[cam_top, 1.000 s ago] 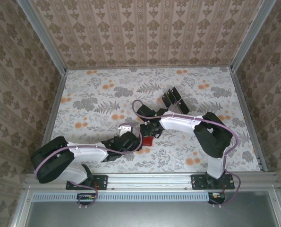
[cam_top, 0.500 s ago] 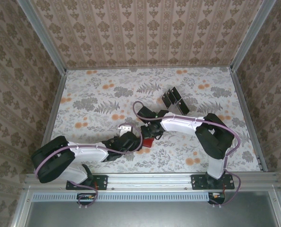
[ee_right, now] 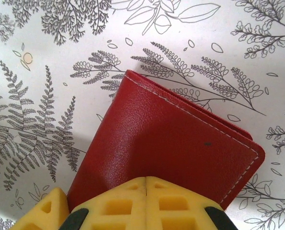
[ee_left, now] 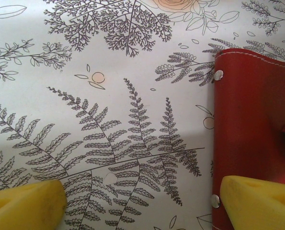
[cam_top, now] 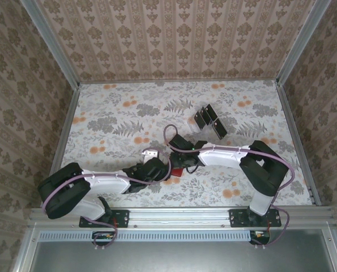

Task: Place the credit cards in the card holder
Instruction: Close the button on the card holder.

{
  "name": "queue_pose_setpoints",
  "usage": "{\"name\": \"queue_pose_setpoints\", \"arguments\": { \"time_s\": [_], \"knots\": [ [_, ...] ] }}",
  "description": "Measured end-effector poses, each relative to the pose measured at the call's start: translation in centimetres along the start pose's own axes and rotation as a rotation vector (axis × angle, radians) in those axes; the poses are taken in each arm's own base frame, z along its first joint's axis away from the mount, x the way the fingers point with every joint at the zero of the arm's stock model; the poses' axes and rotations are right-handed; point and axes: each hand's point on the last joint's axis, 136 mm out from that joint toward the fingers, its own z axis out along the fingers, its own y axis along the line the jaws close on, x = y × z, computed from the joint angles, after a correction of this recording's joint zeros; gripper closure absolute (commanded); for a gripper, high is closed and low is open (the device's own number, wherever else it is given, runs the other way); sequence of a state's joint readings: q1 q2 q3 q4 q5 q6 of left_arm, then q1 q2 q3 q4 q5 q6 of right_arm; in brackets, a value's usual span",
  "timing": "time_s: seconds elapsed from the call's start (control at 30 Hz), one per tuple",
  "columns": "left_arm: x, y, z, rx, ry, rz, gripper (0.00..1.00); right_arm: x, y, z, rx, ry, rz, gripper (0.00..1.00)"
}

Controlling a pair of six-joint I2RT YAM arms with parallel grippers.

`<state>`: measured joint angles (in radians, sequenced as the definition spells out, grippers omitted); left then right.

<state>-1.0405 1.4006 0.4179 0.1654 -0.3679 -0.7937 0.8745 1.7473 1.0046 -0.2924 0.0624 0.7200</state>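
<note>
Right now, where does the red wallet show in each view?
Top external: wallet, a small red patch just below picture centre.
Left wrist: wallet along the right side, from upper right down to the bottom edge.
Right wrist: wallet at centre, tilted, reaching the bottom.
Shared landmark: the fern-print cloth under it.

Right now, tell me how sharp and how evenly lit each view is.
Top view: even light, soft shadows on the tablecloth, wallet tiny. Left wrist view: print crisp, left gripper fingertips blurred. Right wrist view: wallet leather sharp, shadowed ahead of the shut right gripper.
</note>
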Motion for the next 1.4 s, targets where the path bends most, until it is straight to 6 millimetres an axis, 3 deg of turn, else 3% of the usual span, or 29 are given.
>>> {"name": "queue_pose_setpoints", "arguments": {
  "time_s": [0.9, 1.03, 1.1, 1.2, 1.4],
  "knots": [
    [-0.4, -0.1, -0.3, 0.005, -0.014, -0.058, 0.04, 0.9, -0.1, 0.4, -0.056, -0.277, 0.145, 1.00],
    [-0.5, -0.2, -0.6, 0.018, -0.005, -0.072, 0.03, 0.5, 0.3, 0.2, -0.036, -0.260, 0.129, 0.87],
    [-0.7, 0.0, -0.8, 0.018, 0.004, -0.090, 0.02, 0.2, 0.9, 0.3, -0.009, -0.234, 0.095, 0.75],
    [-0.9, 1.7, -1.2, -0.031, 0.015, -0.116, 0.00, -0.6, 1.4, 0.7, 0.034, -0.194, 0.046, 0.59],
    [-2.9, 4.2, -3.1, -0.090, -0.035, -0.180, 0.00, -1.2, 2.5, 0.2, 0.049, -0.100, -0.032, 0.41]
  ]
}}
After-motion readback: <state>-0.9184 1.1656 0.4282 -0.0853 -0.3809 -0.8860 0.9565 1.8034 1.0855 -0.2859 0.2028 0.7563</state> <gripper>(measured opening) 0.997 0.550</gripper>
